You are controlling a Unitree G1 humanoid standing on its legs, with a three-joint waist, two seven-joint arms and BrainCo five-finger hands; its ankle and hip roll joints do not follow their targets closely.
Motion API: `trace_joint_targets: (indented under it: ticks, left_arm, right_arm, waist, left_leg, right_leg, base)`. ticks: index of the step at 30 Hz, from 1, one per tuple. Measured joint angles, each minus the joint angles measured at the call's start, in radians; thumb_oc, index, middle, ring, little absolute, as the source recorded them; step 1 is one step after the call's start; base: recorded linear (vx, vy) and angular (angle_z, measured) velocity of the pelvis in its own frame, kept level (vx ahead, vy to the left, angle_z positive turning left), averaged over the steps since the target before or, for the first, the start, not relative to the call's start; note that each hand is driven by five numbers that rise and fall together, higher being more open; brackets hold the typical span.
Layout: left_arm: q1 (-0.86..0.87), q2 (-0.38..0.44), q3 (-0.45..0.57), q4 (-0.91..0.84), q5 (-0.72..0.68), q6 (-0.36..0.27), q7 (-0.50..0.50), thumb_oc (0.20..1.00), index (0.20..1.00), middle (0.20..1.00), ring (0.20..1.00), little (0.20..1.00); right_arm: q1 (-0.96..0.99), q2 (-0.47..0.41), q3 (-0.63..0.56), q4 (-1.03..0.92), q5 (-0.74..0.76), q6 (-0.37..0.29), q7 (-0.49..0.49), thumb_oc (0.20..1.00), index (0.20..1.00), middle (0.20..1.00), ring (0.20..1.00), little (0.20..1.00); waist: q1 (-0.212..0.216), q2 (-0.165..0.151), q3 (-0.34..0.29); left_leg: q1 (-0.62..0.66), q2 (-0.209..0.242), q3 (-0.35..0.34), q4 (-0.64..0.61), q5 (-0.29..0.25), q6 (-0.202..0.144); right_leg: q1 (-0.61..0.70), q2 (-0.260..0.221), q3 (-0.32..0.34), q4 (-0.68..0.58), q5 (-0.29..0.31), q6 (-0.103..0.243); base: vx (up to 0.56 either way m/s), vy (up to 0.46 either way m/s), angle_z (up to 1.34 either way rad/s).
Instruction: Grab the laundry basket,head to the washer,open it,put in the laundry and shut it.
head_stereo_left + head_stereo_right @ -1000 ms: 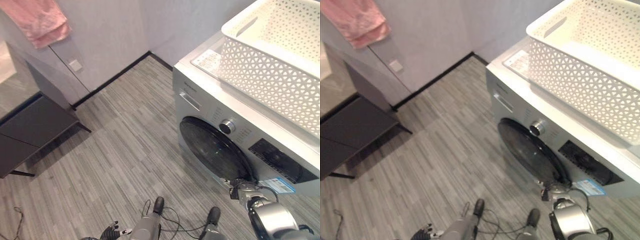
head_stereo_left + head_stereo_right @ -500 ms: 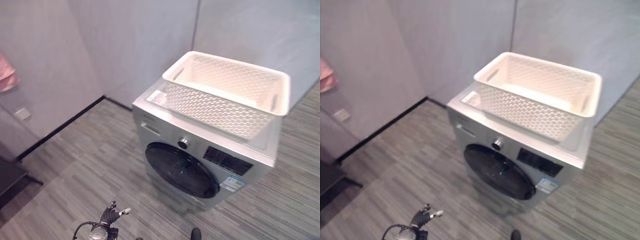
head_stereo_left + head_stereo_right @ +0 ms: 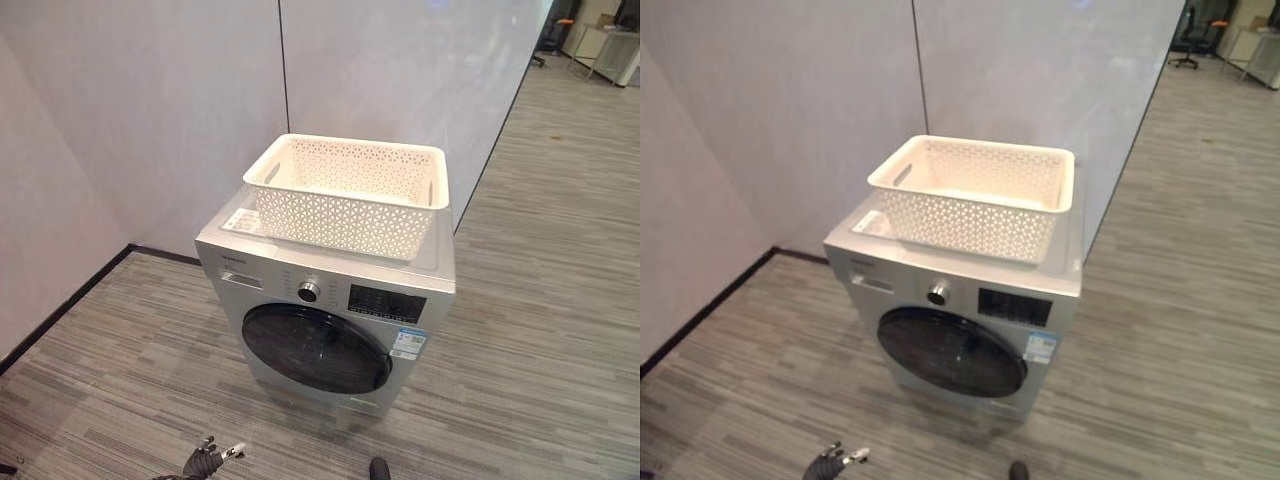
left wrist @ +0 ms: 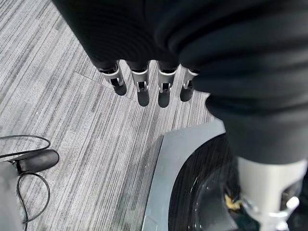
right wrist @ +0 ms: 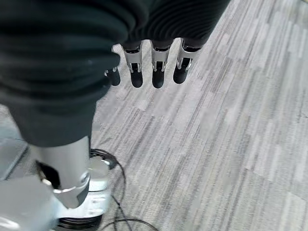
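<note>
- At frame centre the white lattice laundry basket (image 3: pixel 345 193) sits on the washing machine (image 3: pixel 328 300), freeing both hands; round door (image 3: pixel 315 347) closed.
- Left hand (image 4: pixel 144 84) hangs relaxed, fingers straight, holding nothing.
- Right hand (image 5: pixel 149 65) likewise, over the floor (image 5: pixel 231 125).

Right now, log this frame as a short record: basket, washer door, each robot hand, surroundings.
basket: white laundry basket resting on top of the washer, nothing visible inside it
washer door: round dark door closed
left robot hand: fingers straight, holding nothing, over the floor beside the washer's front
right robot hand: fingers straight, holding nothing, above the floor
surroundings: pale wall panels behind the washer
</note>
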Motion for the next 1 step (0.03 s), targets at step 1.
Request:
trace_joint_targets:
  ticks: [1]
  left_arm:
    - [0.002,-0.001,0.000,0.000,0.000,0.000,-0.004,1.000,1.000,1.000,1.000,1.000]
  right_arm:
    - [-0.002,0.000,0.000,-0.003,0.000,-0.001,0.000,1.000,1.000,1.000,1.000,1.000]
  waist:
    - [0.000,0.000,-0.001]
  left_leg:
    - [0.000,0.000,0.000,0.000,0.000,0.000]
  right_leg:
    - [0.000,0.000,0.000,0.000,0.000,0.000]
  base:
    - [0.00,0.000,0.00]
